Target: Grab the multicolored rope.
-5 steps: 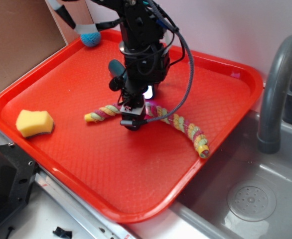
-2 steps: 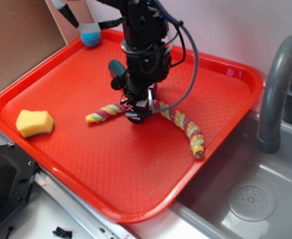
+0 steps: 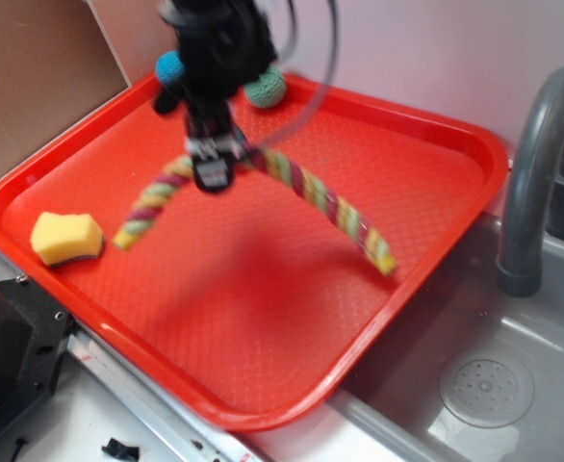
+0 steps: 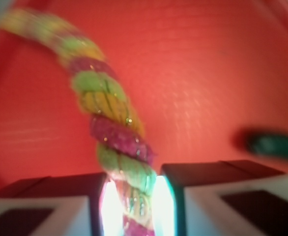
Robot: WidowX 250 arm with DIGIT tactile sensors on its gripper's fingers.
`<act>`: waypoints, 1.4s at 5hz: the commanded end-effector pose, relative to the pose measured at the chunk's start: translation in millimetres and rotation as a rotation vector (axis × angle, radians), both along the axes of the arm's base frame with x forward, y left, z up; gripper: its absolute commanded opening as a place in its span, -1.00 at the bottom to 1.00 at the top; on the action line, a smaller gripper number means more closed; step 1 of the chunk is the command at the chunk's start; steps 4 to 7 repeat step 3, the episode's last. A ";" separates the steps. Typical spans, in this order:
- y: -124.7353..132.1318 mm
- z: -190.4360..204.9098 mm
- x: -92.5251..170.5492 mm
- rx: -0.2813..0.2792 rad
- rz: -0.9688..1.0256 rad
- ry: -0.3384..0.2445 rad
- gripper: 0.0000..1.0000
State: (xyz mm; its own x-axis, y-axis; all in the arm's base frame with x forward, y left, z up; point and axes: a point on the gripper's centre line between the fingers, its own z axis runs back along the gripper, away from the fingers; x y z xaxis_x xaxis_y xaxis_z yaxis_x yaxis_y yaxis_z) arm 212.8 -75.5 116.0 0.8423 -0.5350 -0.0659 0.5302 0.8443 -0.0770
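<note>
The multicolored rope [image 3: 316,196] of pink, yellow and green strands hangs in an arch above the red tray [image 3: 263,318]. My gripper [image 3: 212,173] is shut on the rope near its middle, and both ends droop down toward the tray. In the wrist view the rope [image 4: 109,123] runs up and away from between my two black fingers, pinched at the gripper [image 4: 131,204]. The frames are blurred by motion.
A yellow sponge [image 3: 65,238] lies at the tray's left. A blue knitted ball [image 3: 170,67] and a green one [image 3: 265,89] sit at the tray's back edge. A grey faucet [image 3: 537,164] and sink [image 3: 474,385] are at the right. A brown board [image 3: 32,77] stands at the back left.
My gripper has risen with the rope in it. The rope has left the tray floor and now hangs from the jaws.
</note>
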 end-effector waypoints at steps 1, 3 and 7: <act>11.8 101.4 -27.9 -0.034 0.495 -0.175 -1.00; 13.1 121.9 -28.2 0.038 0.505 -0.177 -1.00; 13.1 121.9 -28.2 0.038 0.505 -0.177 -1.00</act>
